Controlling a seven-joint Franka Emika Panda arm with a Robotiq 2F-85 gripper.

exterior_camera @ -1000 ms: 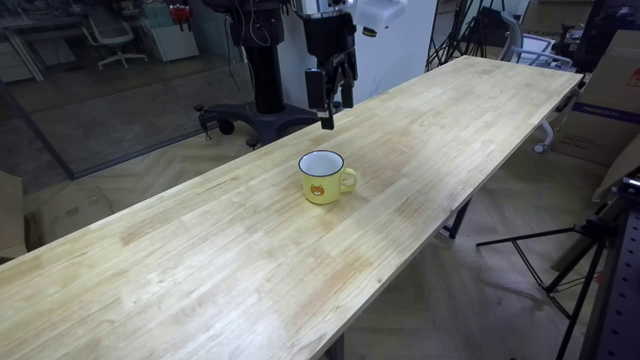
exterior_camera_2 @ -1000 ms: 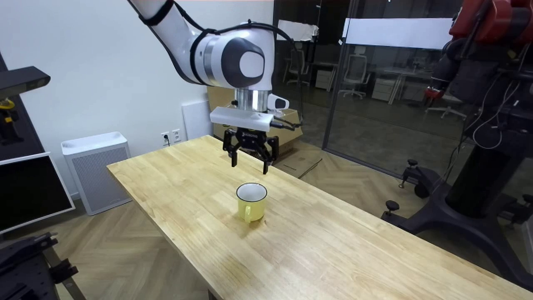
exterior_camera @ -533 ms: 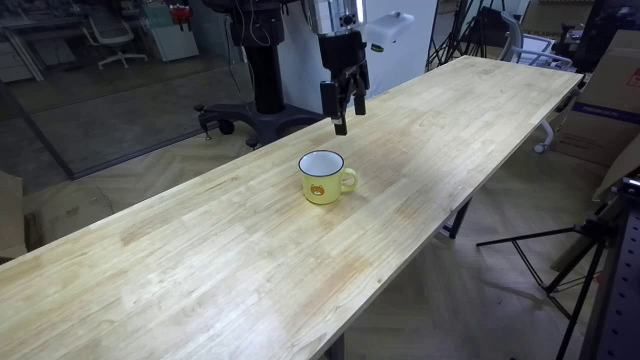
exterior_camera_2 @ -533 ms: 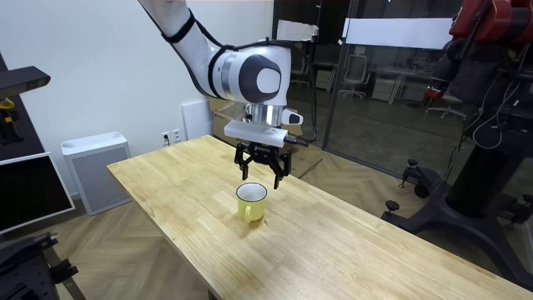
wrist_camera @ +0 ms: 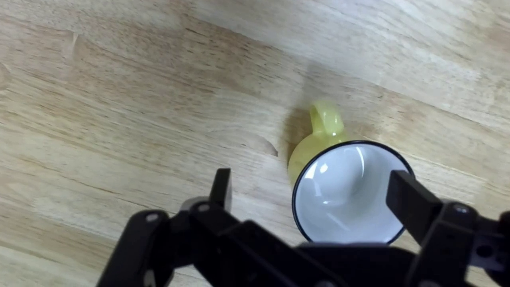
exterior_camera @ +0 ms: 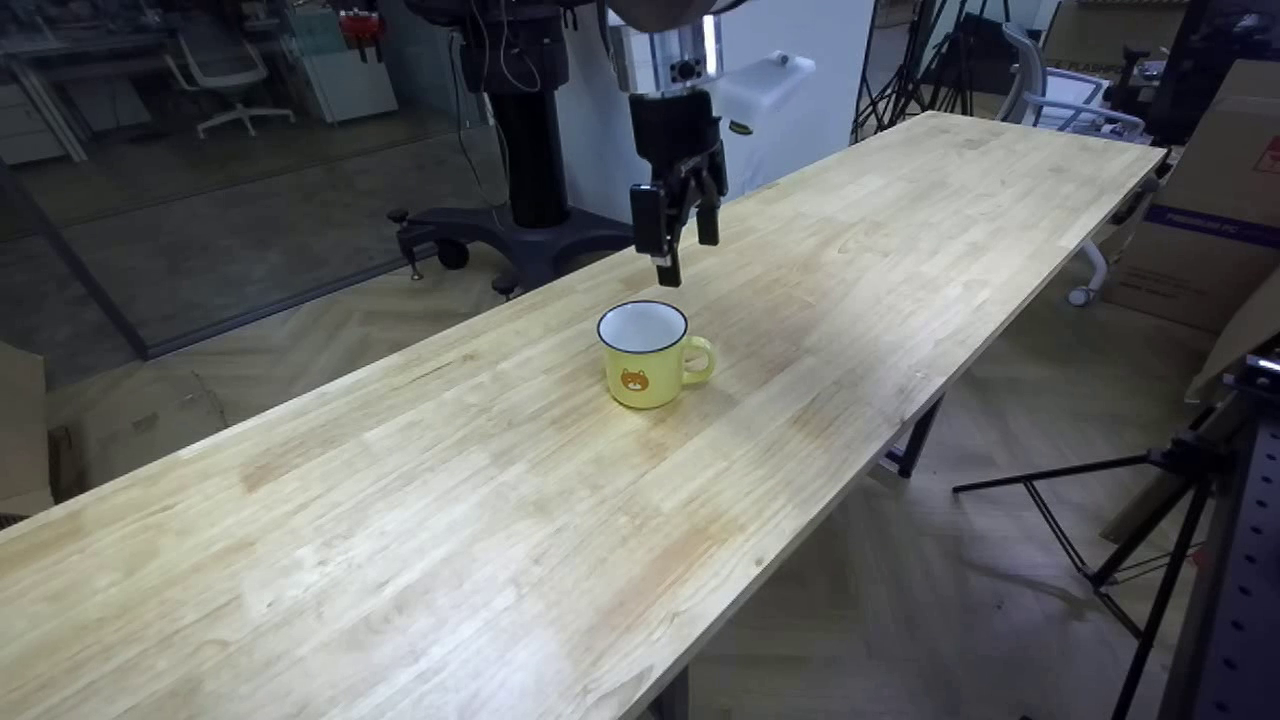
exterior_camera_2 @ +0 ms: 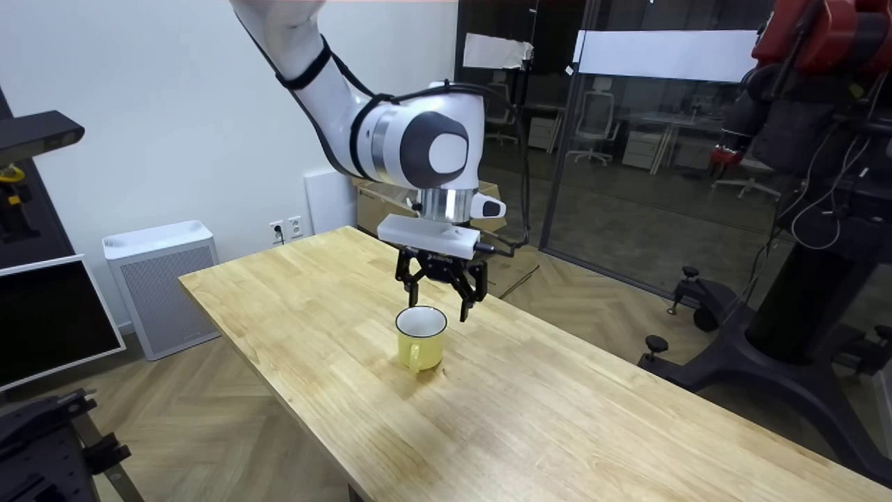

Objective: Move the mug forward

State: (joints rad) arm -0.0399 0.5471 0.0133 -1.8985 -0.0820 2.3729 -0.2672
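Your mug stands upright on the table, between its long edges, right where it was a second ago: none of the move is done. Your gripper is what changed: it has come lower and closer and hangs just above the mug, no contact showing, fingers apart and holding nothing. I'd take this as lining up for a grasp. In the wrist view the right finger covers the mug's right edge while the left shows apart from it; you likely need to shift right before lowering, or the right one may land inside.
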